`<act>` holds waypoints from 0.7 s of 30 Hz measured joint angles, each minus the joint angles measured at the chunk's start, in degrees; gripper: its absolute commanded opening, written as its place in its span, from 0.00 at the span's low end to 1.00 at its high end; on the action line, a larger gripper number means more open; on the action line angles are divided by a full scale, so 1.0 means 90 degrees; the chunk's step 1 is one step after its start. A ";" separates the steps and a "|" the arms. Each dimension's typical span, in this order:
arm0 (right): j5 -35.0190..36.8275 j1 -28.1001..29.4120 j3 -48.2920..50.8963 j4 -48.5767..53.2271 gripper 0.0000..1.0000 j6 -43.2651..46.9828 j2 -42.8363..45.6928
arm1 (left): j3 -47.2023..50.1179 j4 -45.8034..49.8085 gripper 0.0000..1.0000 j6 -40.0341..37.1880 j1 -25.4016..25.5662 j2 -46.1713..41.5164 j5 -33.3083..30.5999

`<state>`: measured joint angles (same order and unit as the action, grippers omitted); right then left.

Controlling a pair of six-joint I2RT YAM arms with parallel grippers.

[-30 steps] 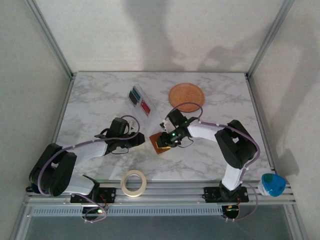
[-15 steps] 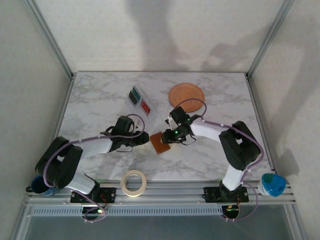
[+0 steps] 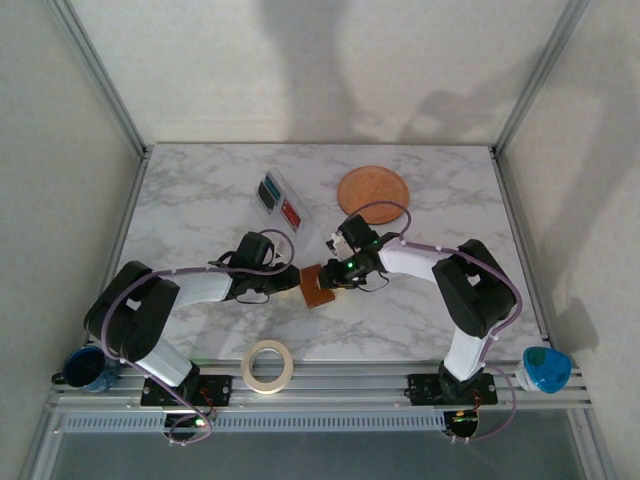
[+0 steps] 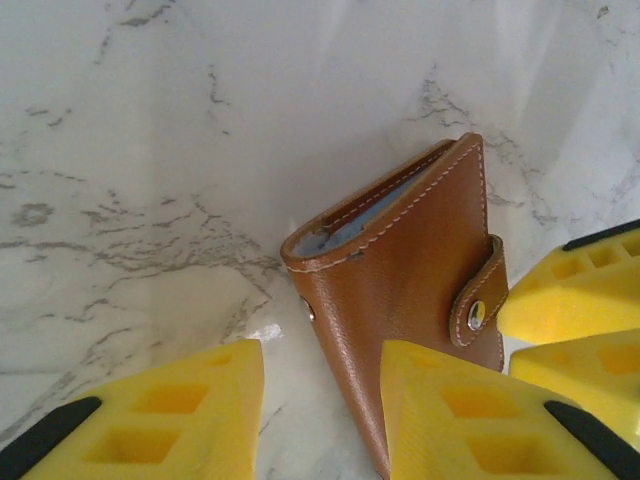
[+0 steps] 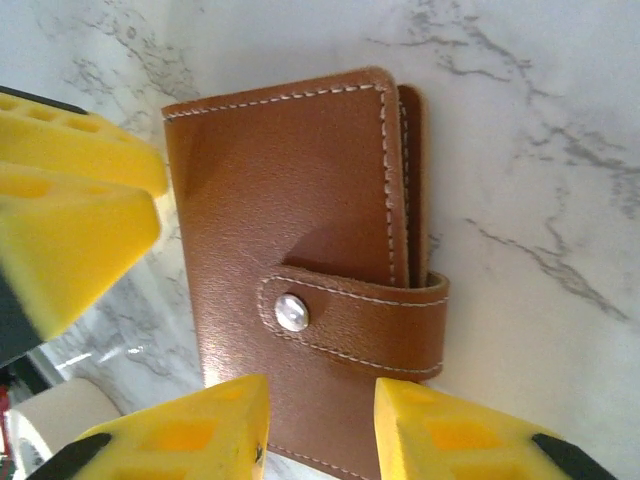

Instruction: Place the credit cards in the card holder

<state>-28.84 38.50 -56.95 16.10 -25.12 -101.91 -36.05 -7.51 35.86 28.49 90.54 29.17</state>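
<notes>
Right gripper (image 5: 320, 408) just above the card holder (image 5: 290, 200)

Tan-brown leather on the card holder (image 5: 300, 200), edged in pale stitching, with a silver snap on its strap. Pale blue-grey on the plastic pockets (image 4: 350, 225) at its mouth. White marble with grey veining across the table (image 3: 200, 200). Plain orange on the plate (image 3: 373, 188). Teal and red inside the clear sleeve (image 3: 278, 203). Cream on the tape roll (image 3: 267, 365), dark blue on the mug (image 3: 88, 368). Bright yellow backed with black on the left gripper (image 4: 320, 360) and right gripper (image 5: 322, 395).
</notes>
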 measured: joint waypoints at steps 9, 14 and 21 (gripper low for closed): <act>-0.0308 0.0039 0.0134 -0.0410 0.29 -0.0291 -0.0112 | -0.0029 -0.0085 0.35 0.0044 0.0029 0.0151 0.0005; -0.0333 0.0102 0.0194 -0.0614 0.31 -0.0340 -0.0112 | -0.0092 -0.0109 0.35 0.0049 0.0075 0.0151 0.0053; -0.0425 0.0102 0.0306 -0.0801 0.32 -0.0476 -0.0087 | -0.0165 -0.0158 0.34 0.0049 0.0080 0.0233 0.0075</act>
<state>-32.67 39.42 -54.19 8.88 -29.41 -102.69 -37.54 -8.93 36.29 29.21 92.64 29.85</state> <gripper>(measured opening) 0.316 0.347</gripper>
